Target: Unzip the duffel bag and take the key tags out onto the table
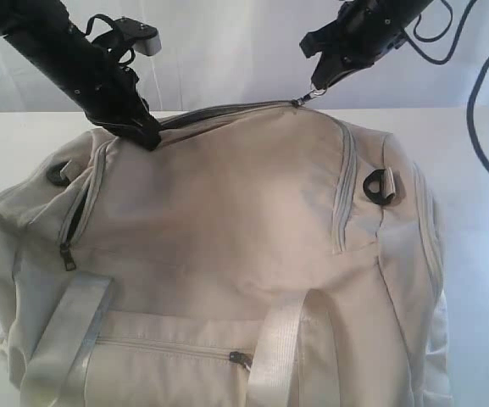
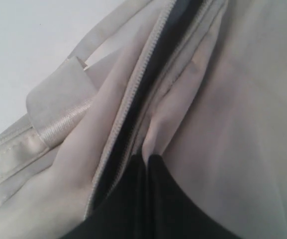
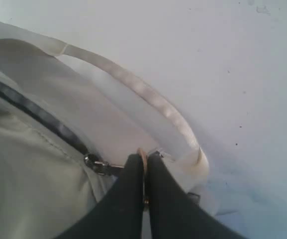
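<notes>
The cream duffel bag fills most of the exterior view on the white table. Its top zipper gapes as a dark slit showing grey lining. At the slit's left end my left gripper is shut on a fold of the bag's fabric, its black fingers pressed together beside the zipper teeth. My right gripper is shut on the metal ring pull of the slider at the slit's right end, lifting it slightly. The key tags are hidden.
Two shiny webbing handles hang down the bag's near side, and another lies behind on the table. Black D-rings and shut pocket zippers show. Black cables hang at the right.
</notes>
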Robot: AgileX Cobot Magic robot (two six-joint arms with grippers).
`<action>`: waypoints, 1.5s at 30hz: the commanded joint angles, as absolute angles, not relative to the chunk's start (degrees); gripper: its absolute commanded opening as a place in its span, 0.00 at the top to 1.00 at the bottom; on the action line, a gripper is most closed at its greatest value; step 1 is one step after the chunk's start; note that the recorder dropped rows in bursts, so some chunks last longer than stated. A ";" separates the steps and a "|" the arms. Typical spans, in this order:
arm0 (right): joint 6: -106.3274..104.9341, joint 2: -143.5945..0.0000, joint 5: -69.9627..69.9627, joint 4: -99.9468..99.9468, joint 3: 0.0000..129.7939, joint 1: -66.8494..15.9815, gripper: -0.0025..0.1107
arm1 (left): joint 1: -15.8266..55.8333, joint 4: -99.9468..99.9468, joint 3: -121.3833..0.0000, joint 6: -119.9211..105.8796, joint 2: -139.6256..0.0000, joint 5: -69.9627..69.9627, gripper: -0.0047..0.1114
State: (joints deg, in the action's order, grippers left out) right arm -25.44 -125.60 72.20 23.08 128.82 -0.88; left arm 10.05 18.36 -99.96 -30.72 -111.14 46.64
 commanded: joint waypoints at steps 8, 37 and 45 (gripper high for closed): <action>-25.03 -115.00 69.96 17.58 118.31 2.34 0.98 | 9.81 15.74 -100.03 -30.49 -110.88 49.44 0.96; -25.25 -96.96 67.37 14.92 91.38 2.34 0.98 | 9.81 16.39 -100.03 -32.92 -110.74 50.10 0.93; -25.13 -100.80 55.58 18.13 91.28 2.34 0.98 | 12.00 39.32 -100.13 -43.34 -105.72 49.03 0.41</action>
